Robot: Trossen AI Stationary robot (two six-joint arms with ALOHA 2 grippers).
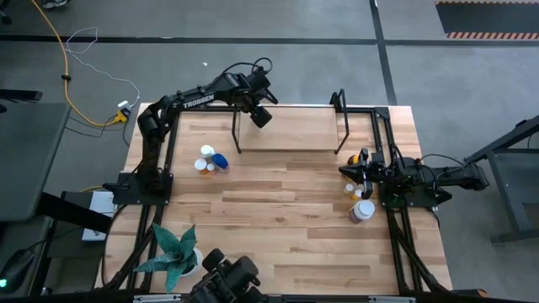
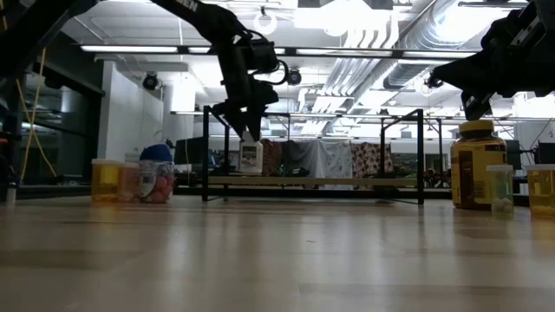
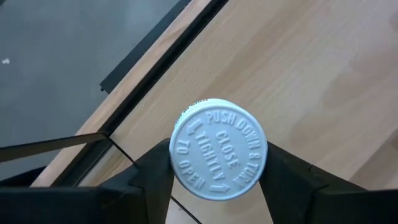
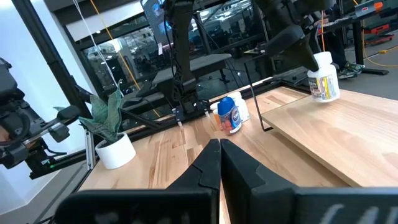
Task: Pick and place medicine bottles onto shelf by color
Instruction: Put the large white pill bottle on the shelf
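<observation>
My left gripper is over the left end of the shelf, shut on a white medicine bottle with a white cap. The shelf is a light-wood board on black legs at the far middle of the table. More bottles stand in a cluster at the left, white with blue and orange ones. Another cluster stands at the right, among them a large amber bottle. My right gripper waits shut at the right side, beside that cluster. My left gripper pinches the white bottle at its cap, one finger on each side. The fingers come steeply from above, slanting toward the far edge. The bottle hangs upright below them, its base right at the shelf board; I cannot tell whether it touches.
A potted green plant stands at the near left corner. The shelf's black legs and the arms' black frames along both table sides are obstacles. Bare wood lies between the two bottle clusters.
</observation>
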